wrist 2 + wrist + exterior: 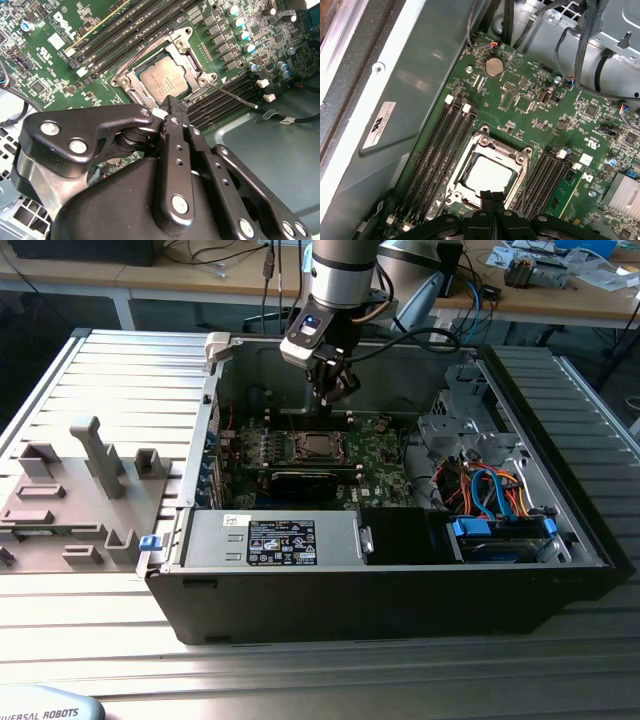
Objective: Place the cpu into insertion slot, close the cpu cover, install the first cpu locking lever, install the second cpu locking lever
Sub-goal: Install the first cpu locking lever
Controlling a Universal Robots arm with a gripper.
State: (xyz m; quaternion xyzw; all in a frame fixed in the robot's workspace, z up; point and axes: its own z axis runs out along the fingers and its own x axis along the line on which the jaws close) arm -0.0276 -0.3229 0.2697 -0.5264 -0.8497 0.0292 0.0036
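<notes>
The claw (172,107) is seen with its fingers pressed together, nothing held, poised just above the insertion slot (167,75). The cpu (164,82) is seated in that slot, framed by the cpu cover (487,175) lying flat. A thin locking lever (232,95) juts out beside the slot.

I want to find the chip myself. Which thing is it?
Look inside the open computer case at the green board. In its middle sits a square metal frame, and the chip lies inside it. It is flat, plain silver-grey, unlike the long black slots beside it.
</notes>
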